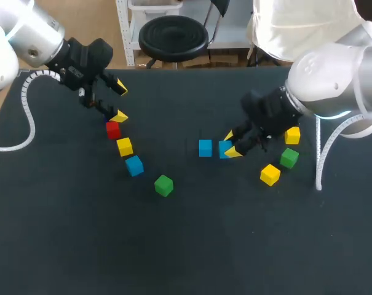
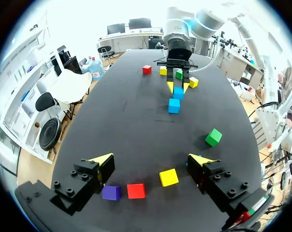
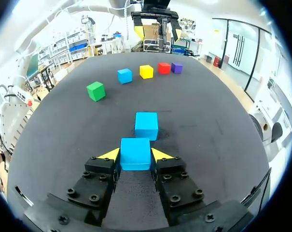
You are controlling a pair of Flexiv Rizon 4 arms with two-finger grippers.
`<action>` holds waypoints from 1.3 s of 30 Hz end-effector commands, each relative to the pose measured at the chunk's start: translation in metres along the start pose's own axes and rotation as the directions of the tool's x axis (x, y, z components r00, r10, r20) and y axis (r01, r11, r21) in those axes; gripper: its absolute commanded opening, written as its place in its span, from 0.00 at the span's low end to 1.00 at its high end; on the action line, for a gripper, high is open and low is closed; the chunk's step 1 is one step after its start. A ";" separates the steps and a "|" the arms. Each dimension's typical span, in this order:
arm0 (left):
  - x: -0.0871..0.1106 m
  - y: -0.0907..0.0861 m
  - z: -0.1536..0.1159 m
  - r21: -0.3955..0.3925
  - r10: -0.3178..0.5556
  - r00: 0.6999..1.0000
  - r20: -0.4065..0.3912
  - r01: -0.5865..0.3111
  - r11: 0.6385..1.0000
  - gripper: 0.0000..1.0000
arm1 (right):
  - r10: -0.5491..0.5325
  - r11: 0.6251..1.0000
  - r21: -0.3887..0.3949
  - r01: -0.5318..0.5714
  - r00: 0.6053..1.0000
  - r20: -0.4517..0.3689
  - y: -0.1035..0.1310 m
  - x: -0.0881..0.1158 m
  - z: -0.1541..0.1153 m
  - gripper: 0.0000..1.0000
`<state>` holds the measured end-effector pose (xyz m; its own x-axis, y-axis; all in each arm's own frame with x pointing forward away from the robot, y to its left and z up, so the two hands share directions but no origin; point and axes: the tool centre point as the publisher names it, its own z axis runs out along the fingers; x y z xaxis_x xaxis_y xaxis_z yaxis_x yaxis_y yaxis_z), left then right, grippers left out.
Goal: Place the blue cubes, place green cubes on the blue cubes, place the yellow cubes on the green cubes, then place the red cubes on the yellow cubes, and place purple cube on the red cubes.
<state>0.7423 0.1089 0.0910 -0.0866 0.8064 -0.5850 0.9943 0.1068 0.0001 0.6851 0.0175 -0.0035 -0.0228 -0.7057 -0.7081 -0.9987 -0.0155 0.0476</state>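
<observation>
- Gripping status: right gripper (image 3: 135, 155) is clamped on the held blue cube (image 3: 135, 149), with both yellow tips pressed on its sides. I cannot tell whether the cube is lifted off the table (image 1: 186, 246).
- The second blue cube (image 3: 146, 125) sits just ahead of the held one, with a thin gap between them. In the head view it is at 9 o'clock of the held cube, near the table's middle.
- Left gripper (image 2: 151, 160) has its fingers spread wide and is clamping nothing. In the head view it hangs in the table's 10–11 o'clock sector.
- Under those spread fingers, the purple cube (image 2: 111, 193), red cube (image 2: 136, 190) and yellow cube (image 2: 168, 177) lie in a row, each close to the next.
- In the head view the row runs on toward 4–5 o'clock: red, yellow, then the third blue cube (image 1: 134, 165) and the green cube (image 1: 164, 185), the last set a little further off.
- Around 3 o'clock of the right gripper is the far yellow cube (image 1: 292, 135). The far green cube (image 1: 289, 158) is at its 6 o'clock.
- The near yellow cube (image 1: 270, 174) is at 7–8 o'clock of that green one.
- A second red cube (image 2: 146, 69) shows in the left wrist view, beside the right arm and beyond the far yellow cube.
</observation>
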 end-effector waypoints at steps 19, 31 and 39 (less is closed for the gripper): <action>0.000 -0.001 0.000 -0.002 0.001 1.000 0.000 -0.001 1.000 1.00 | -0.006 1.000 -0.009 0.006 1.000 0.002 -0.008 -0.001 0.004 0.00; 0.000 -0.001 0.000 -0.002 0.001 1.000 0.000 -0.001 1.000 1.00 | 0.000 1.000 -0.017 0.000 1.000 0.002 -0.008 0.000 0.007 0.00; 0.000 -0.001 0.000 -0.002 0.001 1.000 0.000 -0.001 1.000 1.00 | 0.001 1.000 -0.010 -0.001 1.000 0.003 -0.010 0.000 0.005 0.00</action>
<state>0.7423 0.1089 0.0910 -0.0866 0.8064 -0.5850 0.9943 0.1068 0.0001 0.6937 0.0218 -0.0073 -0.0232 -0.7051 -0.7087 -0.9983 -0.0220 0.0546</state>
